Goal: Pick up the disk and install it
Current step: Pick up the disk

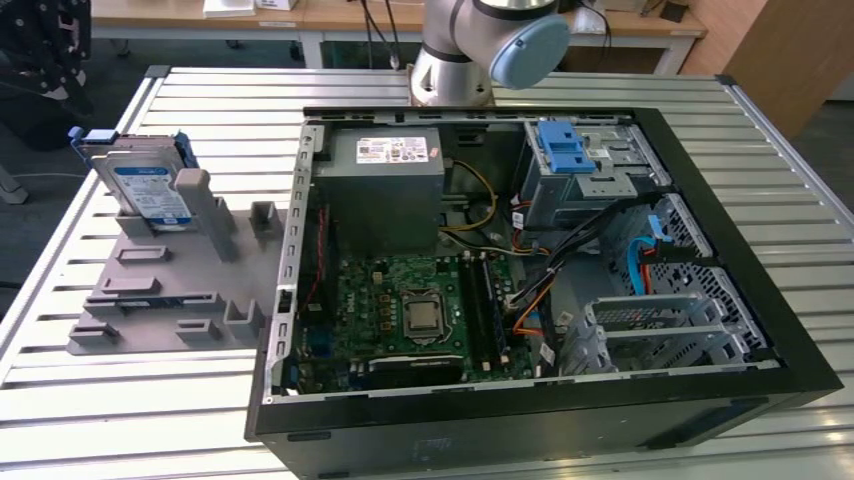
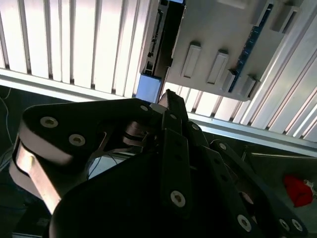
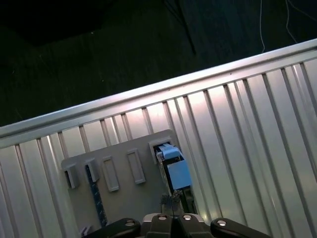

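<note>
As my hand (image 3: 171,202) hangs clenched and empty, I see the disk (image 3: 176,170) edge-up just beyond it, lower centre of frame.

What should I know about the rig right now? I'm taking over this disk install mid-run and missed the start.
Hand: looks shut, holding nothing, up above the grey holder.
Disk: stands on edge in that holder, to the exterior view's left of the open computer case.
Done: nothing that shows; the disk is not yet picked up.
Left: both the pick-up and the install.
</note>
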Tool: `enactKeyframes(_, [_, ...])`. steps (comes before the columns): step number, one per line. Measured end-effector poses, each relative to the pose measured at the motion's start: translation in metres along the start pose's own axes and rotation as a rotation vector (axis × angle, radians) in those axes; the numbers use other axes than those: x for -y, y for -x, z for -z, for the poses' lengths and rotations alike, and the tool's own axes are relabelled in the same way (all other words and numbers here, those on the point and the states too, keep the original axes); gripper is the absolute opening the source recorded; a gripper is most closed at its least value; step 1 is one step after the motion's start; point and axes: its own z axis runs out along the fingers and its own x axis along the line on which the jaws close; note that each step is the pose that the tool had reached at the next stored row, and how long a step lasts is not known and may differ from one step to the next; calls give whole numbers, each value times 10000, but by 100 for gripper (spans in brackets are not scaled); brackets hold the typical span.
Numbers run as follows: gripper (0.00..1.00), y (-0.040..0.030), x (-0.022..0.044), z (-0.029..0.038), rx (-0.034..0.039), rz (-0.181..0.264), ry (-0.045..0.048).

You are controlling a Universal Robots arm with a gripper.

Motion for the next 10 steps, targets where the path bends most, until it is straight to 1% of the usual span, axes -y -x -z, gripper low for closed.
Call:
enactKeyframes(7, [11, 0, 0, -4, -13, 337, 13])
enactKeyframes(10, [11, 0, 1, -9, -27, 641, 25])
